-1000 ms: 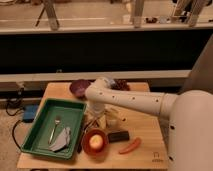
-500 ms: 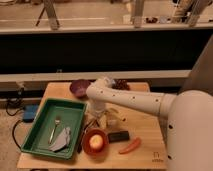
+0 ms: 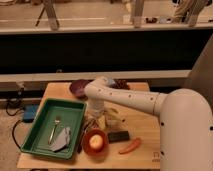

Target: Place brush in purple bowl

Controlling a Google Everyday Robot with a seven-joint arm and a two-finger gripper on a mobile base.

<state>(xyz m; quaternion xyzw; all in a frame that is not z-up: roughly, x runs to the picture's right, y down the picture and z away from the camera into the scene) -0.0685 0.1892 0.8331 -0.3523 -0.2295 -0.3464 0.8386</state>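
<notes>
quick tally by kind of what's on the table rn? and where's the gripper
Bowls: 2, the purple bowl and an orange-red bowl
Trays: 1, the green tray
Cutlery: 1, a fork in the tray
Cloths: 1, a grey cloth in the tray
Dark blocks: 1
Orange carrot-like items: 1
Round fruits: 1, in the orange-red bowl
Dark red grape-like bunches: 1
Total: at least 9
The gripper hangs by the tray's right edge, open.

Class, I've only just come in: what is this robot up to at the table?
The robot's white arm reaches across the wooden table, with its gripper low beside the green tray, just beyond the orange-red bowl. Its fingers are open and appear to hold nothing. The purple bowl sits at the table's far edge.
</notes>
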